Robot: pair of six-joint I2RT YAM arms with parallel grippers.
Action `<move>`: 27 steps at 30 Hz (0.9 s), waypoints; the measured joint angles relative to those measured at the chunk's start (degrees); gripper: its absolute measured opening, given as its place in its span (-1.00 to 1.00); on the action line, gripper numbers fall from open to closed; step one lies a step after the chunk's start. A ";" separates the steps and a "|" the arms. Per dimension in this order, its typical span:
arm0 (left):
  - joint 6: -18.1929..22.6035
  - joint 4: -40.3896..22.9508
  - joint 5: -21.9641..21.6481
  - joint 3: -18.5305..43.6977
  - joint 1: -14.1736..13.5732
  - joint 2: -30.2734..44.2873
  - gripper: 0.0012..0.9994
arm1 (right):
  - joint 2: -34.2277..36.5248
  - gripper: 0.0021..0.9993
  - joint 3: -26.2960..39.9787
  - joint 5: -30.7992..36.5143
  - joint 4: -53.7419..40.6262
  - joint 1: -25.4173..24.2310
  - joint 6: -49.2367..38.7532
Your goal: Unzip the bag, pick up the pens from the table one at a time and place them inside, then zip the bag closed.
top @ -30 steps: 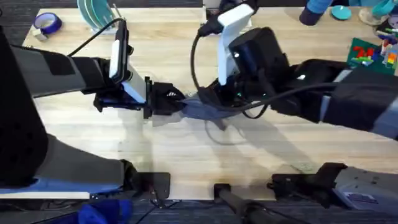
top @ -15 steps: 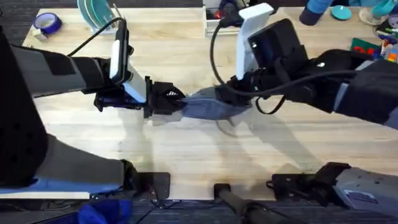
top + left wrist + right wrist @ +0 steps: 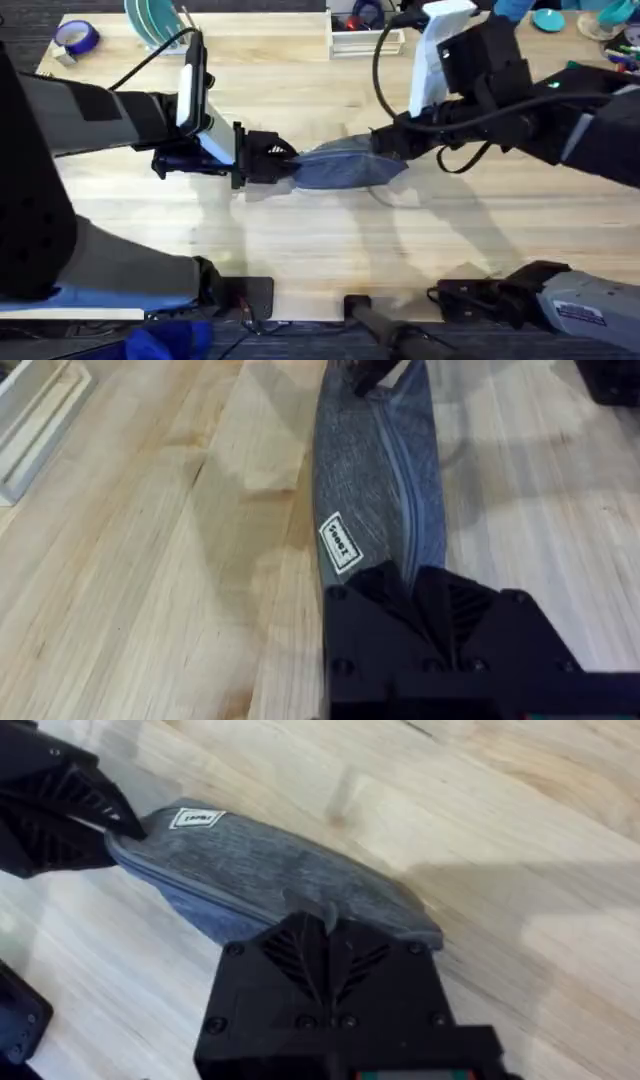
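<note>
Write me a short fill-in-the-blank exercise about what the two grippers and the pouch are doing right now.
1. The left gripper holds one ____ of the pouch.
2. The pouch lies on the wooden ____.
3. The right gripper is at the pouch's ____ end, opposite the left gripper.
4. The small white ____ on the pouch sits close to the left gripper.

Missing words: end; table; far; label

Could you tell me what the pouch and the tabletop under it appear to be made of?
The bag looks like woven fabric, blue-grey and matte: a fine heathered weave shows, with a stitched zipper line along its length and a small white sewn label. The table looks like light wood with a smooth, slightly satin finish: grain streaks and plank seams are visible. Whether it is solid or veneer cannot be told.
</note>
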 joint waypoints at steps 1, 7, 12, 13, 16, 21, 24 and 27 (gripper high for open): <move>0.00 -0.01 0.03 0.00 -0.07 0.00 -0.92 | -0.10 -0.94 0.00 -0.26 -0.34 -0.61 -0.35; 0.00 -0.01 0.09 0.00 -0.24 0.00 -0.92 | -0.36 -0.94 0.00 -1.52 -2.81 -4.01 -1.88; 0.00 -0.01 0.14 0.00 -0.28 0.00 -0.92 | -0.36 -0.94 0.00 -2.44 -4.05 -6.98 -3.43; 0.00 -0.01 0.15 0.00 -0.34 0.00 -0.92 | -0.36 -0.94 0.00 -2.66 -4.18 -7.53 -3.71; 0.00 0.01 0.19 0.00 -0.31 0.00 -0.92 | -0.36 -0.94 0.00 -2.91 -4.87 -9.58 -4.43; 0.00 -0.01 0.34 0.00 -0.38 0.00 -0.92 | -0.36 -0.94 -0.15 -3.39 -5.50 -12.84 -5.49; 0.00 -0.01 0.42 0.00 -0.64 0.00 -0.92 | -0.34 -0.94 -0.26 -3.65 -5.55 -14.74 -6.32; -0.02 -0.06 0.31 0.00 -0.64 0.00 -0.92 | -0.36 -0.94 -0.28 -1.18 -5.76 -17.56 -7.08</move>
